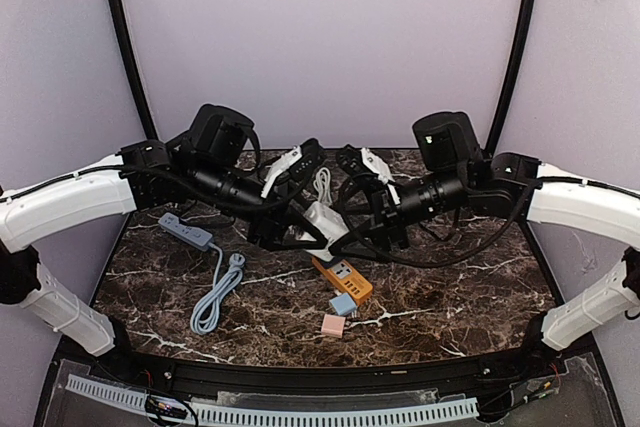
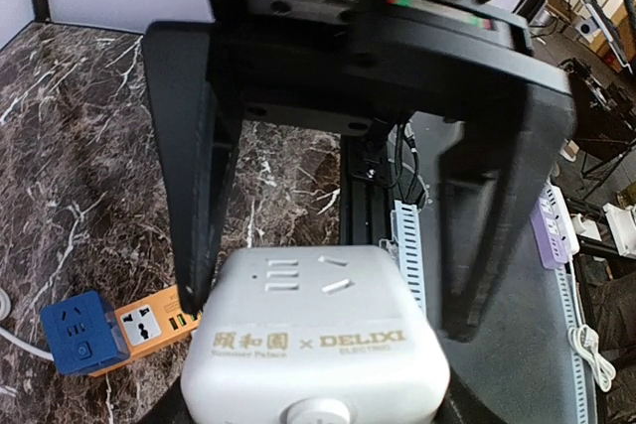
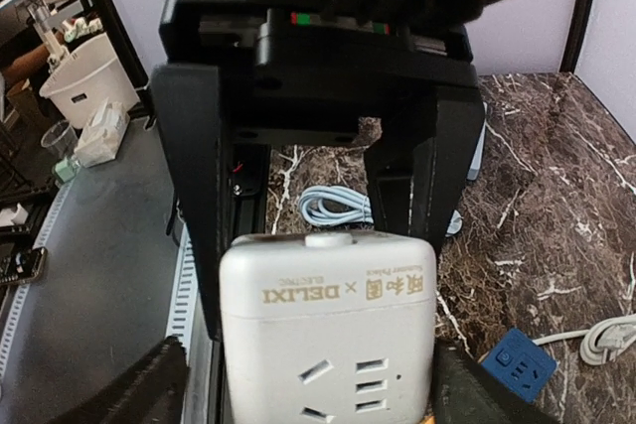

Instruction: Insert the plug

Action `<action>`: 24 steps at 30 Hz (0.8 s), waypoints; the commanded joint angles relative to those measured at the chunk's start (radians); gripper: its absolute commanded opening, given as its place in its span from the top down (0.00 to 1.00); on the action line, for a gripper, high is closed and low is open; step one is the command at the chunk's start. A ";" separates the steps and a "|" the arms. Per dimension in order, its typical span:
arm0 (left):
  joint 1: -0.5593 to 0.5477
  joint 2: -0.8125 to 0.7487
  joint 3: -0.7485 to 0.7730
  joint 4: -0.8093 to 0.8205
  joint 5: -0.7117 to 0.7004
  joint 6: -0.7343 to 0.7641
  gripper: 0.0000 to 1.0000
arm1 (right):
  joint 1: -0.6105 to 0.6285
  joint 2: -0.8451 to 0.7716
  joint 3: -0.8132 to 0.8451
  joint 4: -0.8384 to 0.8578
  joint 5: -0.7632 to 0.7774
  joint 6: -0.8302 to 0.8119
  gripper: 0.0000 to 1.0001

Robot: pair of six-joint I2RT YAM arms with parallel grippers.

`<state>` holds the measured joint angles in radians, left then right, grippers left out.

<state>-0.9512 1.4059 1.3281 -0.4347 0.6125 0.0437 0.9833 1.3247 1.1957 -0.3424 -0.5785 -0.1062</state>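
Observation:
A white socket cube (image 1: 322,219) with gold lettering hangs above the table between both arms. My left gripper (image 1: 296,227) comes from the left, and in the left wrist view its jaws (image 2: 313,399) press both lower sides of the cube (image 2: 318,335). My right gripper (image 1: 352,233) faces it from the right. In the right wrist view it (image 3: 318,389) stands open around the cube (image 3: 328,325), with a gap on the left side. I can pick out the plug on the grey-blue strip's cable.
An orange power strip (image 1: 342,277), a blue cube (image 1: 343,303) and a pink cube (image 1: 333,325) lie just below the arms. A grey-blue strip (image 1: 185,231) with its coiled cable (image 1: 218,297) lies at the left. A white cable (image 1: 322,184) sits behind.

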 commanded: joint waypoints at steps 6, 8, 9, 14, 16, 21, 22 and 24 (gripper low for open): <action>0.006 -0.020 0.016 -0.047 -0.166 -0.083 0.99 | -0.003 -0.122 -0.086 0.115 0.116 0.002 0.01; 0.007 -0.029 0.016 -0.055 -0.203 -0.087 0.99 | -0.005 -0.151 -0.115 0.117 0.137 0.002 0.01; 0.006 -0.035 0.016 -0.062 -0.231 -0.087 0.99 | -0.005 -0.164 -0.130 0.118 0.152 0.002 0.01; 0.008 -0.056 0.018 -0.106 -0.379 -0.095 0.99 | -0.008 -0.228 -0.211 0.144 0.336 0.049 0.01; 0.009 -0.063 0.020 -0.130 -0.448 -0.096 0.99 | -0.012 -0.248 -0.233 0.152 0.398 0.080 0.01; 0.018 -0.082 0.051 -0.225 -0.625 -0.104 0.99 | -0.018 -0.285 -0.258 0.146 0.479 0.106 0.01; 0.026 -0.083 0.055 -0.240 -0.641 -0.107 0.99 | -0.018 -0.292 -0.264 0.145 0.491 0.106 0.01; 0.045 -0.086 0.070 -0.307 -0.683 -0.114 0.99 | -0.018 -0.306 -0.274 0.136 0.531 0.106 0.01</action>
<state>-0.9356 1.3682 1.3487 -0.6205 0.0708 -0.0505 0.9707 1.0565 0.9451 -0.2317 -0.1581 -0.0257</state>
